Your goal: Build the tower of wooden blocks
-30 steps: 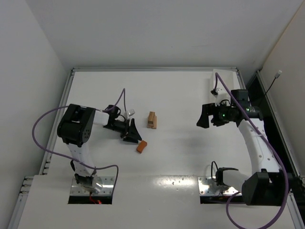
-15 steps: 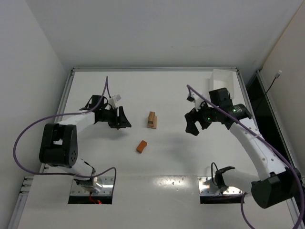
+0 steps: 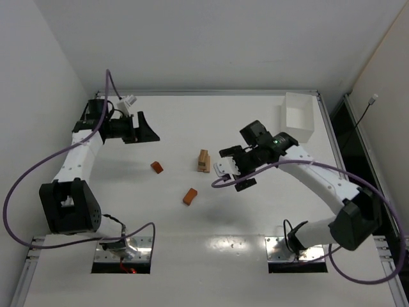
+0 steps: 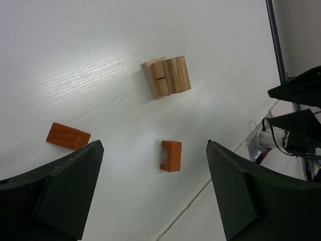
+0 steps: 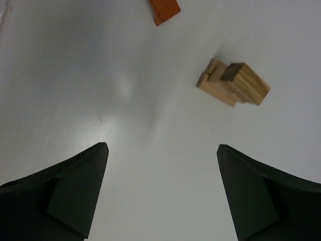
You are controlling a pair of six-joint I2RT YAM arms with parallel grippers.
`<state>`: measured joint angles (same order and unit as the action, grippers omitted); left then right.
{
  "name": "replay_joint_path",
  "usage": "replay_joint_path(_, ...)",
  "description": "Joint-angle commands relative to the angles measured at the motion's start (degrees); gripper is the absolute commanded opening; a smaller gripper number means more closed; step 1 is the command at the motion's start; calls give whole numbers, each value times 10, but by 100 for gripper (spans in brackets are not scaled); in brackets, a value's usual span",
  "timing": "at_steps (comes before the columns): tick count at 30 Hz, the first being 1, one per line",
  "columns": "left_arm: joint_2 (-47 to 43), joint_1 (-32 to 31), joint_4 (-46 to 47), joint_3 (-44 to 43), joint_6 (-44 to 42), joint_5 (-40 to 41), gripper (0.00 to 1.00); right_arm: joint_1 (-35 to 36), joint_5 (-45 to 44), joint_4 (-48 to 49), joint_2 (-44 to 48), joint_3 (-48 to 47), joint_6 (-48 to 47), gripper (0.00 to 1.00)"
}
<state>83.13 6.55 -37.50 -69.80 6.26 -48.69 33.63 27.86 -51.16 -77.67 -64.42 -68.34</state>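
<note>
1. Desk (image 3: 255, 211): a white flat surface that carries all parts. A white rectangular box (image 3: 300, 117) stands at its far right corner, well apart from the blocks.

2. Left arm (image 3: 77, 153): extended to the far left region of the desk. The left pincer (image 3: 146, 128) is released. In the left wrist view its position (image 4: 153, 148) shows both fingers (image 4: 60, 196) spread wide, with nothing between them. It is well apart from every block.

3. Right arm (image 3: 319, 179): extended toward the desk centre. The right pincer (image 3: 233, 174) is released and sits just to the right of the tower. The right wrist view (image 5: 161, 146) shows wide-set fingers (image 5: 65, 196) and bare desk between them.

4. Tower (image 3: 204, 160): a compact group of pale tan blocks near the desk centre. The pieces are pressed together (image 4: 167, 76), (image 5: 233, 83). No gripper touches it.

5. Loose pieces:
   - A reddish-orange arch block (image 3: 190, 196) lies near the tower on its near side. Its notch is visible (image 4: 171, 155).
   - A reddish-orange rectangular block (image 3: 156, 167) lies flat to the left of the tower (image 4: 68, 136).
   - Both are apart from the tower and from each other.
</note>
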Motion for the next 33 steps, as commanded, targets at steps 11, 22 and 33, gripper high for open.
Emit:
replay_joint_path(11, -15, 118, -142, -41, -92, -64, 83, 50, 156, -221, -255, -254, -459, 73)
replay_joint_path(22, -33, 159, -147, -24, -92, -53, 83, 120, 132, -260, -350, -315, -440, 58)
replay_joint_path(33, -23, 159, -142, -24, -86, -53, 83, 156, 41, -190, -413, -338, -309, 54)
